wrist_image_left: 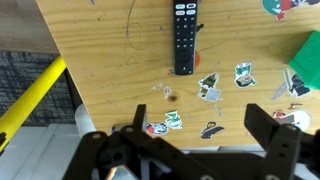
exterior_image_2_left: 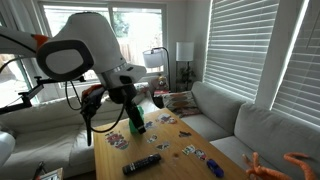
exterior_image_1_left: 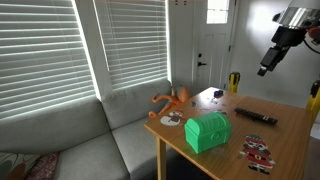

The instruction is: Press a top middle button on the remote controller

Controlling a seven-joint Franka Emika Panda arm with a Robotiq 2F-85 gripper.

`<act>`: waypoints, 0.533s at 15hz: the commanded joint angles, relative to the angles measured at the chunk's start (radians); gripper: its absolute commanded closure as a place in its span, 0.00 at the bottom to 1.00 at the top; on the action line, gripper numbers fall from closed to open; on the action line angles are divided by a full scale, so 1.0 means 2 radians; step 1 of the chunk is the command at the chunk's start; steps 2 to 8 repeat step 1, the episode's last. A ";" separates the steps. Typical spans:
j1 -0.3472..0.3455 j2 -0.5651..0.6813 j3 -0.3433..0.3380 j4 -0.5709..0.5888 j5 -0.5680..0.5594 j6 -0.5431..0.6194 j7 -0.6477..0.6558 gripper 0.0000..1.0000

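Observation:
The remote controller (wrist_image_left: 184, 35) is a slim black bar lying flat on the wooden table (wrist_image_left: 110, 60), with its buttons facing up. It shows in both exterior views (exterior_image_1_left: 257, 116) (exterior_image_2_left: 141, 164). My gripper (wrist_image_left: 200, 125) is open and empty, and its two dark fingers frame the bottom of the wrist view. It hangs well above the table (exterior_image_1_left: 266, 66), apart from the remote. In an exterior view the gripper (exterior_image_2_left: 137, 125) is above the table's far part.
A green treasure-chest box (exterior_image_1_left: 207, 131) stands near the table's edge and shows at the side of the wrist view (wrist_image_left: 306, 60). Several stickers (wrist_image_left: 209, 88) lie scattered on the wood. An orange toy (exterior_image_1_left: 172, 100) lies near the sofa corner. A yellow bar (wrist_image_left: 30, 95) runs beside the table.

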 commanded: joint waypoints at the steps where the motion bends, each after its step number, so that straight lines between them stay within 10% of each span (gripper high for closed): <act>1: 0.000 0.000 0.000 0.001 -0.001 -0.001 0.000 0.00; 8: 0.000 0.000 0.000 0.001 -0.001 -0.001 0.000 0.00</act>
